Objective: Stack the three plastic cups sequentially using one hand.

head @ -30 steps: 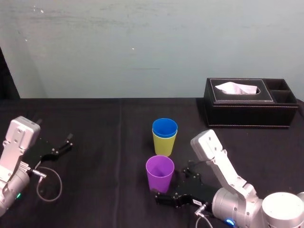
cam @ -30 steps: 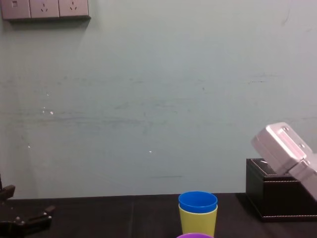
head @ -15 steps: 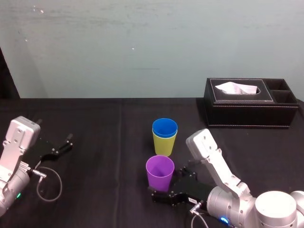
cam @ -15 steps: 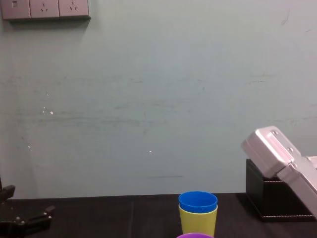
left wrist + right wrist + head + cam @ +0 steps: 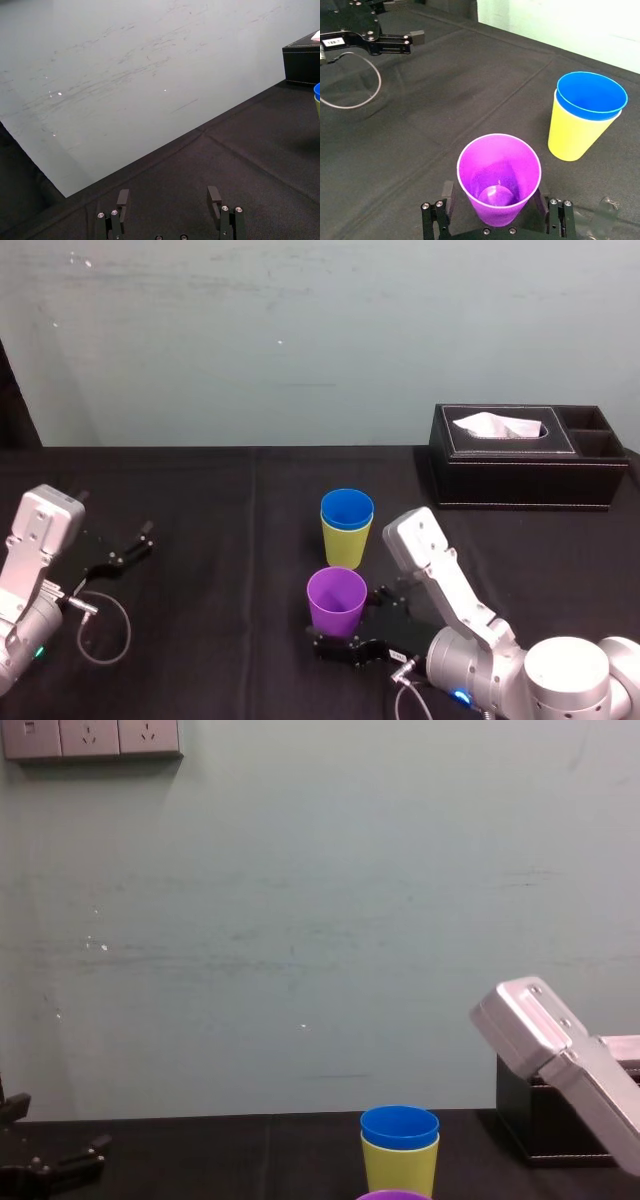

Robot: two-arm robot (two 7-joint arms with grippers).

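Right wrist view gives you the best look: your right gripper (image 5: 493, 190) sits low on the black table (image 5: 230, 520), jaws spread wide and straddling the base of the purple cup (image 5: 499, 180). A finger stands on each side of it, with a sliver of gap showing on both, so nothing is clamped. That cup stands upright near the table's front edge, mouth up, and you can see straight down to its floor.

Just beyond it, apart and not touching, stands the pair: the blue cup (image 5: 591, 95) is nested inside the yellow-green cup (image 5: 572, 137), with a blue band poking above the yellow-green rim.

Farther back on your right, well apart from the cups, the tissue box (image 5: 525, 465) sits against the wall with a white tissue (image 5: 495, 425) puffed out of its slot.

Over on your left, the left gripper (image 5: 167, 197) hovers above the cloth with its fingers apart and holding nothing, a loop of cable (image 5: 105, 625) lying beside that arm.
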